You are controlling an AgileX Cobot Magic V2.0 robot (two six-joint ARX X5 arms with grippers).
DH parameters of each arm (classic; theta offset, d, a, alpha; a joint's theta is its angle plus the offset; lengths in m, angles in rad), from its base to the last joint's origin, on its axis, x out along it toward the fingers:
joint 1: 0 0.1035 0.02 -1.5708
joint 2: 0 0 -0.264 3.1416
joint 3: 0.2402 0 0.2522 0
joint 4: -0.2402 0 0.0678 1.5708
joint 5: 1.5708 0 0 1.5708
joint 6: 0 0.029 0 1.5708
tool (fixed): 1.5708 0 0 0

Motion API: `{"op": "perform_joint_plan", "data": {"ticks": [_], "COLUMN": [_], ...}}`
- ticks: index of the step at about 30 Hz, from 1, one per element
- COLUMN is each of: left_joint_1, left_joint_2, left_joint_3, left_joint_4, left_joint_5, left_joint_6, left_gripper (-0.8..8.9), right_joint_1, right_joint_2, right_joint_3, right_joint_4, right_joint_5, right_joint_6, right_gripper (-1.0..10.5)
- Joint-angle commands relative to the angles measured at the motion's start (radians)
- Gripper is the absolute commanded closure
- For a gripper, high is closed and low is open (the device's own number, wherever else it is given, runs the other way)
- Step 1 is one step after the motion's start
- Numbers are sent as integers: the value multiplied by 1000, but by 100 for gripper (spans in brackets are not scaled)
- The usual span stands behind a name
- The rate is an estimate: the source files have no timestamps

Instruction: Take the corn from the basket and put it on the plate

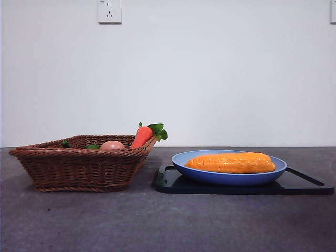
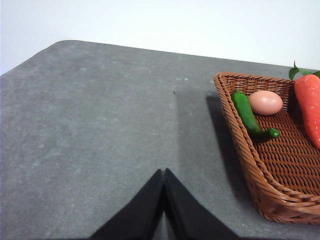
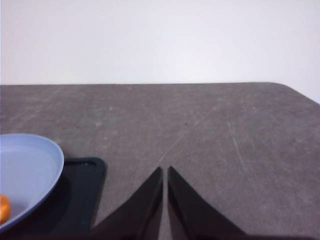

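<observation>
The long orange-yellow corn (image 1: pixel 231 163) lies flat in the blue plate (image 1: pixel 181 164), and one end of the corn (image 3: pixel 3 208) shows at the edge of the right wrist view on the plate (image 3: pixel 30 172). The brown wicker basket (image 1: pixel 79 168) stands left of the plate; the left wrist view shows the basket (image 2: pixel 265 185) holding other items. My left gripper (image 2: pixel 164 172) is shut and empty over bare table beside the basket. My right gripper (image 3: pixel 165 170) is shut and empty over bare table beside the plate. Neither arm appears in the front view.
In the basket lie a carrot with green leaves (image 1: pixel 143 135), a peach-coloured egg (image 2: pixel 265 102) and a green pepper (image 2: pixel 248 114). The plate rests on a flat black tray (image 1: pixel 310 185). A grey table (image 1: pixel 157 226) runs to a white wall with a socket (image 1: pixel 109 11).
</observation>
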Motion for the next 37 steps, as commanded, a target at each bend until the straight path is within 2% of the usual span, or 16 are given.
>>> {"op": "perform_joint_plan", "data": {"ticks": [1, 7, 37], "left_joint_1": [2, 2, 2], "left_joint_2": [-1, -1, -1], "left_joint_3": [-26, -26, -26], "left_joint_4": [-7, -7, -7], "left_joint_5": [-2, -2, -2], "left_joint_6": [-2, -2, -2], "left_gripper": [809, 809, 809], "right_joint_1": [-1, 0, 0], "right_joint_2": [-16, -16, -16], "right_joint_3": [-6, -6, -6], "right_joint_4": [-33, -153, -128], "right_joint_5": [0, -1, 0], "right_joint_6": [3, 9, 14], "right_gripper": [944, 944, 945]}}
